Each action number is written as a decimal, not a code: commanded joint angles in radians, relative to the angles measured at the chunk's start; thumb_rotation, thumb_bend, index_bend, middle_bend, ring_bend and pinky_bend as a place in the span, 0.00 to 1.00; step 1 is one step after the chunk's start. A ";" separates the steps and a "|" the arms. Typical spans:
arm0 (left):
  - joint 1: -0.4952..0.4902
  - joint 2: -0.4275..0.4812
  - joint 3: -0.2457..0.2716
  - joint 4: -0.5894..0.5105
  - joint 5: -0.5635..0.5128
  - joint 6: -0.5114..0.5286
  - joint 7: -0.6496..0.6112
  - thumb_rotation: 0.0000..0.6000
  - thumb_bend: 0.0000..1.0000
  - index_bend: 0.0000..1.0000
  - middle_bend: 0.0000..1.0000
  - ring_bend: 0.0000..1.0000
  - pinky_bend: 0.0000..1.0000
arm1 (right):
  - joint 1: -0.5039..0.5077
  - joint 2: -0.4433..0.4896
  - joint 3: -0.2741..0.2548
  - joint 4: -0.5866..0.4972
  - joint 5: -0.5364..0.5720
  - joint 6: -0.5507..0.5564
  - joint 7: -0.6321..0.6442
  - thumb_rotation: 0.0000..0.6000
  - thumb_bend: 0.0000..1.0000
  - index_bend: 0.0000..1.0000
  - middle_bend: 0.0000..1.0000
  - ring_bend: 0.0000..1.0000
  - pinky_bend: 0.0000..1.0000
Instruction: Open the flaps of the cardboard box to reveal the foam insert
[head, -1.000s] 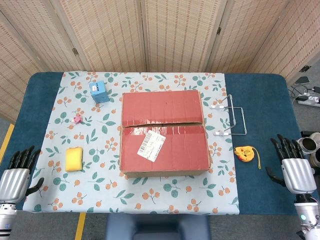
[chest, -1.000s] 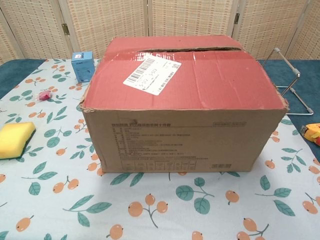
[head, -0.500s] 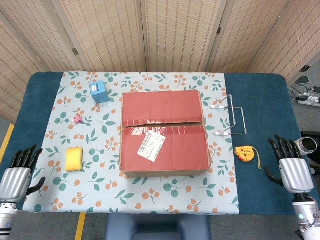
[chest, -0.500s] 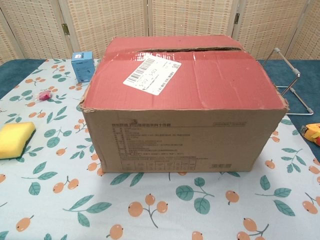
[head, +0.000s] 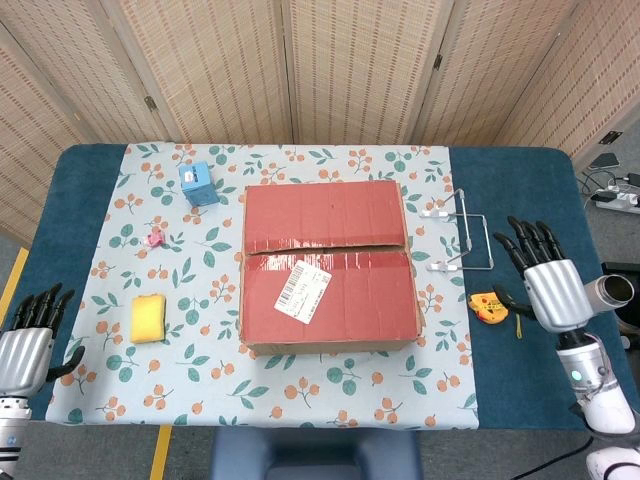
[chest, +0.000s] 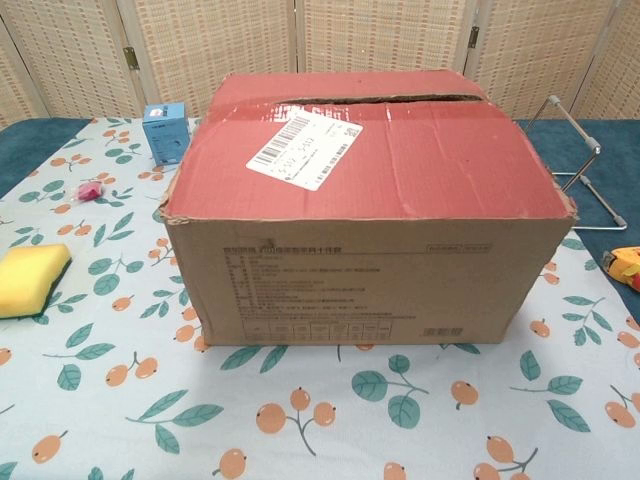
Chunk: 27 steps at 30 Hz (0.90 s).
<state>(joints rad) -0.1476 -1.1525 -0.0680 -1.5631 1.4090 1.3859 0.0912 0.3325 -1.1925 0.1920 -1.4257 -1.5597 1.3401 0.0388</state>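
Note:
A cardboard box (head: 328, 265) (chest: 365, 215) stands in the middle of the floral cloth, its two red top flaps lying flat with a narrow seam between them. A white shipping label (head: 303, 291) (chest: 304, 148) is stuck on the near flap. No foam shows. My right hand (head: 545, 282) hovers off the box's right side, fingers spread, holding nothing. Down at the table's left near corner my left hand (head: 25, 345) also holds nothing, fingers apart. Neither hand appears in the chest view.
Left of the box lie a yellow sponge (head: 148, 318) (chest: 28, 279), a small pink item (head: 154, 238) and a blue carton (head: 198, 184) (chest: 165, 132). A wire stand (head: 462, 240) and a yellow tape measure (head: 490, 306) sit to the right.
My right hand has risen and moved forward and inward toward the tape measure. My left hand has slipped slightly outward. The box is unchanged.

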 joint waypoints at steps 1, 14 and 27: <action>-0.003 0.000 -0.011 0.002 -0.033 -0.015 0.000 1.00 0.38 0.00 0.00 0.00 0.04 | 0.065 -0.044 0.032 0.078 0.010 -0.045 0.058 0.85 0.41 0.13 0.00 0.00 0.00; 0.006 0.026 -0.021 -0.003 -0.053 -0.010 -0.057 1.00 0.38 0.00 0.00 0.00 0.04 | 0.247 -0.274 0.065 0.307 0.029 -0.123 0.107 0.84 0.41 0.13 0.00 0.00 0.00; 0.023 0.050 -0.024 -0.014 -0.055 0.012 -0.091 1.00 0.38 0.00 0.00 0.00 0.04 | 0.299 -0.317 0.053 0.295 0.059 -0.153 0.066 0.84 0.41 0.13 0.00 0.00 0.00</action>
<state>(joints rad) -0.1249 -1.1027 -0.0921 -1.5767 1.3539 1.3979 0.0007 0.6299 -1.5091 0.2468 -1.1294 -1.5023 1.1894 0.1069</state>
